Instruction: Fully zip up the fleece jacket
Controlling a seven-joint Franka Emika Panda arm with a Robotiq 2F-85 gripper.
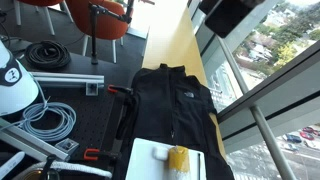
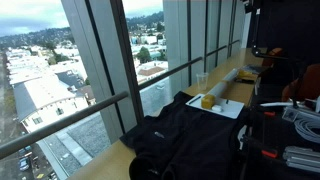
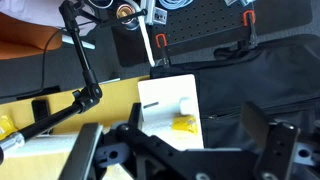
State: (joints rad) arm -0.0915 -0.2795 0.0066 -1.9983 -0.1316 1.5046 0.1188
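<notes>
The black fleece jacket (image 1: 170,100) lies flat on the table by the window, collar away from the camera and the zipper line running down its middle. It also shows in the other exterior view (image 2: 190,140) and in the wrist view (image 3: 250,70), where a small zipper pull (image 3: 210,116) shows on a seam. My gripper (image 3: 192,105) is open and empty, high above the jacket's edge and a white board. It does not clearly show in either exterior view. I cannot tell how far the zipper is closed.
A white board (image 1: 150,160) with a yellow object (image 1: 178,158) lies by the jacket's hem, also in the wrist view (image 3: 165,100). Coiled cables (image 1: 48,120) and red clamps (image 1: 118,91) sit on the black perforated table. A wooden ledge (image 1: 175,40) and window glass run alongside.
</notes>
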